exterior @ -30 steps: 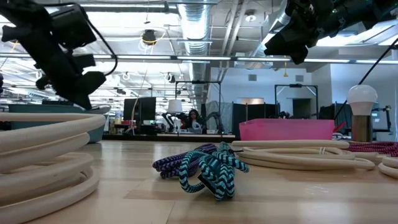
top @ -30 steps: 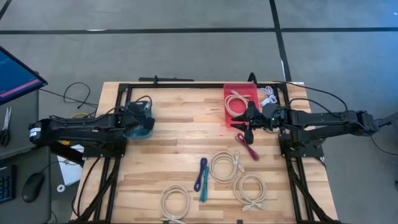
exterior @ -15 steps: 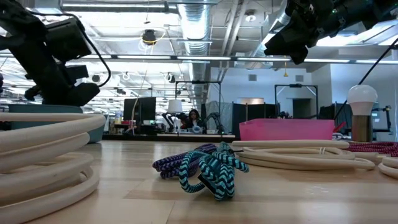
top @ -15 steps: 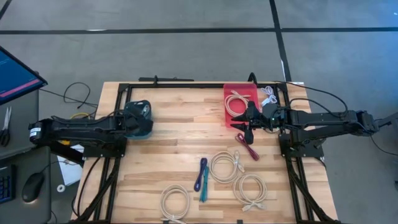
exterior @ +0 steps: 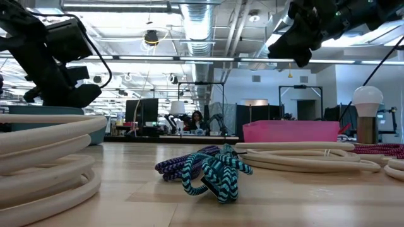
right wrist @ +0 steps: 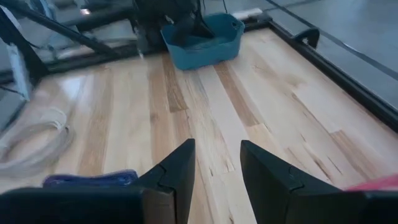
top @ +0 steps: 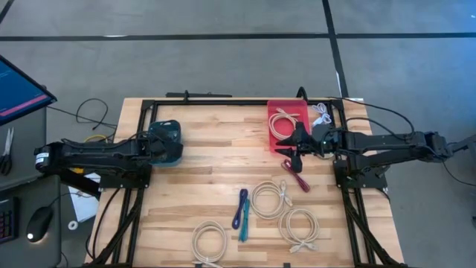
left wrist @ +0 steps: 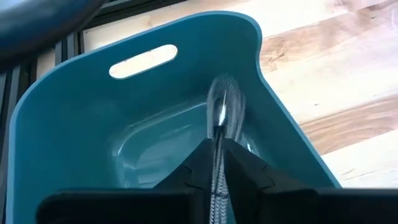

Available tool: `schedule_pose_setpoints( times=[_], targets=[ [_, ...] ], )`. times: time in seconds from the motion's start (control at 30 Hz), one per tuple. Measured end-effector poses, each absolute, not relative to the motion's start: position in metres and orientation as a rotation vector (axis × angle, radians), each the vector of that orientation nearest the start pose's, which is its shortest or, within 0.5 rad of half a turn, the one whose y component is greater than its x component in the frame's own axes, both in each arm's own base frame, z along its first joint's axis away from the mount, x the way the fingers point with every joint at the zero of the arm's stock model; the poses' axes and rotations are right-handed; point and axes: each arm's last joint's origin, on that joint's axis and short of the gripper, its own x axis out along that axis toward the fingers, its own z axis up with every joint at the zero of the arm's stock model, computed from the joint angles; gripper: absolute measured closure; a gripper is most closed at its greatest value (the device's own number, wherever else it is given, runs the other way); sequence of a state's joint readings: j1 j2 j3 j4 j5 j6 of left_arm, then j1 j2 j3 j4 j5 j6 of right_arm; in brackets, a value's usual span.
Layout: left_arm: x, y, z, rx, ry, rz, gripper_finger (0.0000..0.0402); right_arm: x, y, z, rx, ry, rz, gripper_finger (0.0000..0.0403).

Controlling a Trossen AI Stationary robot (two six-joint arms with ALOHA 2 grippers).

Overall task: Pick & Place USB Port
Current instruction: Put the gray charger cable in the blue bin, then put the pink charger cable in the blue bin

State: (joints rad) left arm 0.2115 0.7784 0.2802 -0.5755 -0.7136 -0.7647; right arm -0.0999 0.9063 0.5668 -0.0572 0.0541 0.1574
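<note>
Since the left gripper (left wrist: 219, 146) is already over the teal bin (left wrist: 74, 124), this looks like the drop step. Its fingers are pinched close on a braided cable (left wrist: 224, 106) that hangs down into the bin. Can't tell if the end touches the floor of it.

My take on doing it well:
- Release straight down, centred, away from the handle slot.
- Open fully before lifting. Braid can snag on a fingertip.
- Retreat upward, not sideways, so the bin isn't dragged.

The right gripper (right wrist: 217, 158) waits at the other side with its fingers apart and nothing between them. In the high view it hovers just beside the red bin (top: 271, 112), above a maroon cable (top: 297, 177).

The wood table (top: 216, 160) has a black frame. Loose cables are well apart from the teal bin:
- a blue and teal pair (top: 239, 212)
- three cream coils (top: 269, 199)
- one more coil inside the red bin

Any of these is a likely next pick for the right arm.

The room is an open office with exposed ducts overhead, and a person (exterior: 197, 120) is seated far back. Off the table's left side are a monitor (top: 18, 89) and a mouse (top: 39, 222).
</note>
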Motion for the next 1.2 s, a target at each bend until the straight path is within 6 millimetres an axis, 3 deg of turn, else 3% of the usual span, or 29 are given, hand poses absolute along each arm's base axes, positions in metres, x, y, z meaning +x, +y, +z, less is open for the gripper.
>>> schedule_pose_setpoints(
  times=[0.23,0.5,0.93,1.2],
  targets=[
    [0.112,0.044,0.146,-0.366,0.687,1.174,0.0328,0.196,-0.021,0.249,0.164,0.379,-0.183,0.0282],
    [0.121,0.045,0.151,-0.405,0.595,1.124,0.0334,0.196,-0.021,0.249,0.154,0.38,-0.18,0.0282],
    [0.158,0.042,0.187,-0.235,0.344,0.532,0.0352,0.196,-0.021,0.25,0.155,0.373,-0.179,0.0282],
    [0.163,0.041,0.197,-0.092,0.279,0.439,0.0352,0.196,-0.021,0.25,0.157,0.371,-0.18,0.0282]
  ],
)
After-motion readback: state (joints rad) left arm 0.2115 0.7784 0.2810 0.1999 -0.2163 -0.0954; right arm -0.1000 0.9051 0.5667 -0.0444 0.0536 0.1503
